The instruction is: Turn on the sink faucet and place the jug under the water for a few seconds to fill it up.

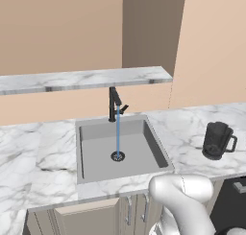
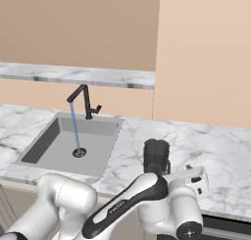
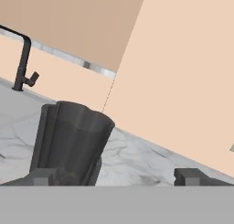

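Claw: spread wide, empty, level with jug, 1 finger beside its base, not yet lined up to grip. Jug: upright on counter, right of sink. Sink faucet: on, water falling to drain, ready for filling.

No readable text, label, brand, number or sign is showing anywhere. A dark strip on the robot's forearm is carrying small pale lettering, but it is rendering too small and blurred to make out.
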Controlling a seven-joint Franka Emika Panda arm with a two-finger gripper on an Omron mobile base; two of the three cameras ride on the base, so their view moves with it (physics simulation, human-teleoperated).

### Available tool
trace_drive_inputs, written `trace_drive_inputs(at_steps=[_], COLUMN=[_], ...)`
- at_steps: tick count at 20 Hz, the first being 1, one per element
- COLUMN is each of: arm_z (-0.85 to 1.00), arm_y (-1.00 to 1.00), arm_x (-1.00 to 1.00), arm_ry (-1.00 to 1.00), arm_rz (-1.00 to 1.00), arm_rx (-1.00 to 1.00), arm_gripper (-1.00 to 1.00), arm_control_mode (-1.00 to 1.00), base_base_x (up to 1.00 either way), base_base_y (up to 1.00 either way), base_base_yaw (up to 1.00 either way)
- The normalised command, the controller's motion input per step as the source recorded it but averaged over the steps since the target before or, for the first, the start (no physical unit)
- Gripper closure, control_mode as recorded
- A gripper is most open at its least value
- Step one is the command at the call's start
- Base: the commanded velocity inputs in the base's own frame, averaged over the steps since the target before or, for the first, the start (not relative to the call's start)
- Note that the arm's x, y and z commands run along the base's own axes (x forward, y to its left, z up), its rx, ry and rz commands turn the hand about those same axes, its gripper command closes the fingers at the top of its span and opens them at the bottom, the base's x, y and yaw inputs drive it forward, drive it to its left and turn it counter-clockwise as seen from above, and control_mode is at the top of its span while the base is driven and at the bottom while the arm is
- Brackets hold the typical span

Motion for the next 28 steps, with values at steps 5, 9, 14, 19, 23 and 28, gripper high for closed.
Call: trace_drive_inputs(at_steps=[5,9,14,19,23,28], arm_z=[-0.18,-0.11,-0.11,-0.19,-0.18,-0.16], arm_y=[0.15,0.08,0.0,0.02,0.03,0.0], arm_x=[0.34,0.33,0.13,0.0,0.0,0.0], arm_ry=[0.02,0.0,0.01,0.03,0.06,0.07], arm_rz=[0.05,0.05,0.06,0.07,0.06,0.05], arm_rx=[-0.01,0.0,0.01,0.06,0.05,0.05], arm_gripper=[-1.0,-1.0,-1.0,-1.0,-1.0,-1.0], arm_control_mode=[-1.0,-1.0,-1.0,-1.0,-1.0,-1.0], base_base_x=[0.0,0.0,0.0,0.0,0.0,0.0], base_base_y=[0.0,0.0,0.0,0.0,0.0,0.0], base_base_yaw=[0.0,0.0,0.0,0.0,0.0,0.0])
